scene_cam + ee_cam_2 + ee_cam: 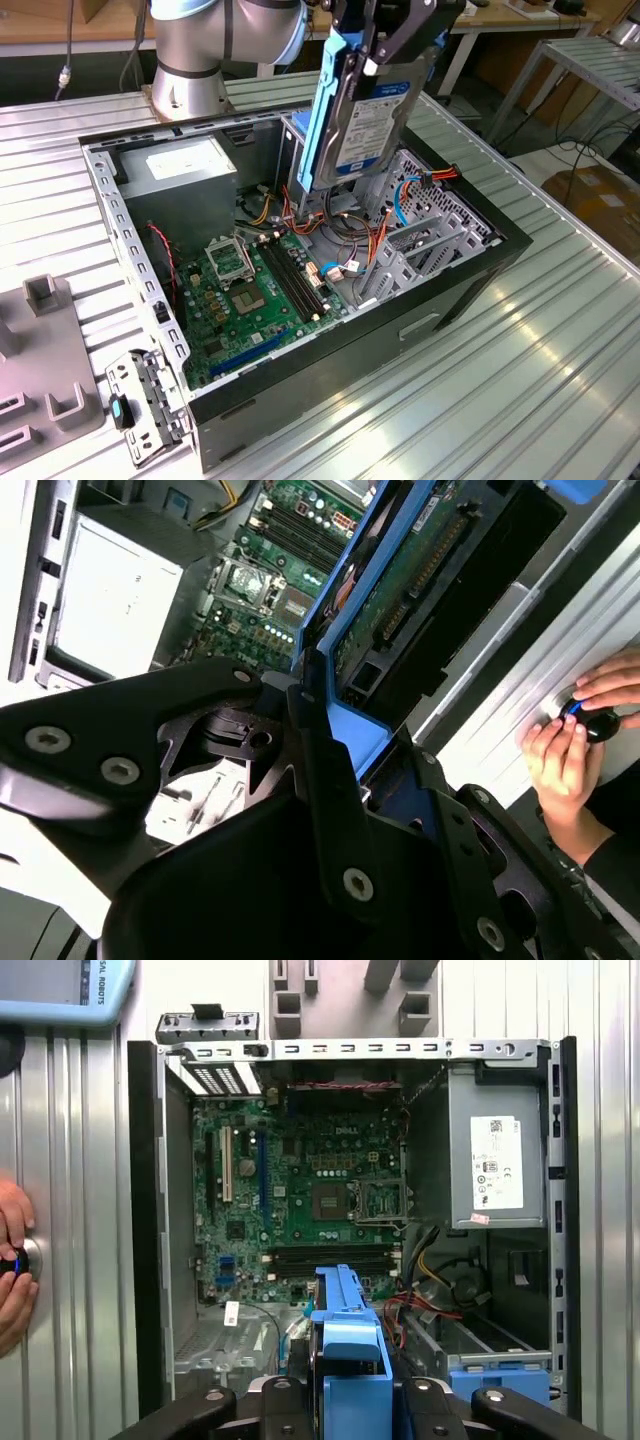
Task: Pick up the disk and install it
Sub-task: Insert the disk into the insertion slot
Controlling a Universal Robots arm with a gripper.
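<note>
The open computer case (400,330) lies on its side on the ribbed metal table (520,390), and I can see straight into it. The green motherboard (265,290) covers its floor, and the grey power-supply box (185,175) fills the corner at the exterior view's left. Loose red, orange and blue cables (350,240) trail between the board and the metal bays toward the exterior view's right. A metal cage with a blue plastic top (500,1375) sits in the case beside the cables.

The gripper (372,55) is clamped on the upper end of the disk (365,125), which hangs over the case interior. The disk stands on end, its long axis near vertical and its top leaning toward the exterior view's right. Its white label faces the exterior camera, with a blue side rail (325,110) on the edge at that view's left. The second wrist view shows its circuit-board side (430,570). I cannot tell whether its lower end touches anything.
</note>
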